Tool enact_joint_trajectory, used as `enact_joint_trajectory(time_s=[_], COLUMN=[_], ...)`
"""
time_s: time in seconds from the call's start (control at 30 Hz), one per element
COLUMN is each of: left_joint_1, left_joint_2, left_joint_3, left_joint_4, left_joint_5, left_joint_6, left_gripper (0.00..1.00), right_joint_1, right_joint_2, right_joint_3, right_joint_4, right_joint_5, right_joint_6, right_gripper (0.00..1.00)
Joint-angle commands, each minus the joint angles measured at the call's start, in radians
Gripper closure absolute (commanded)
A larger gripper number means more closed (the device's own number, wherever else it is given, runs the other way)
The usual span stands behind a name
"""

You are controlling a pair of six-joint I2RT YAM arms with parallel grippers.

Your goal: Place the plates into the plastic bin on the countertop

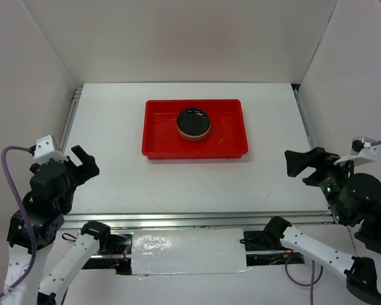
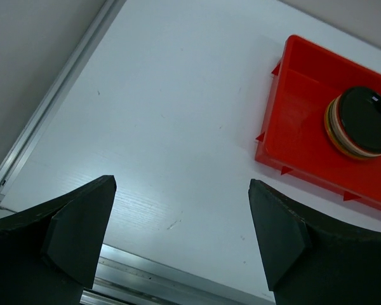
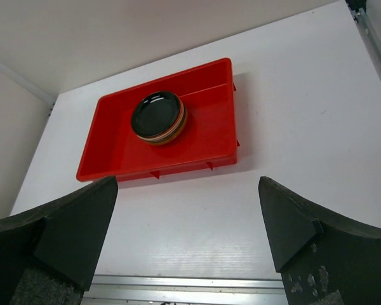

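Note:
The red plastic bin (image 1: 159,141) lies on the white countertop (image 1: 178,184) toward the back. Inside it the plates (image 1: 193,123) stand in one stack, a black plate on top with orange and cream rims showing beneath. The left wrist view has the bin (image 2: 292,121) and stack (image 2: 363,121) at upper right; the right wrist view has the bin (image 3: 209,136) and stack (image 3: 157,117) at upper left. My left gripper (image 1: 84,162) hangs open near the front left, holding nothing. My right gripper (image 1: 300,163) is open at the front right, also holding nothing.
White walls enclose the countertop at the back and both sides. A metal rail (image 1: 197,220) runs along the front edge, with side rails (image 1: 70,117) at left and right. Purple cables hang by both arm bases.

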Motion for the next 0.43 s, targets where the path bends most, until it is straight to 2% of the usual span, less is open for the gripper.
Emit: enact_joint_trajectory(time_s=[0.0, 0.4], left_joint_1=[0.005, 0.005], left_joint_2=[0.037, 0.051], left_joint_3=[-0.028, -0.029], left_joint_4=[-0.012, 0.000], left_joint_5=[-0.015, -0.016], left_joint_6=[-0.010, -0.007], left_gripper=[0.01, 0.01], right_joint_1=[0.030, 0.071], right_joint_2=[-0.016, -0.002], right_joint_3=[-0.016, -0.013], right_joint_4=[-0.023, -0.055], right_joint_5=[0.078, 0.123], right_joint_6=[0.034, 0.083], right_gripper=[0.00, 0.00])
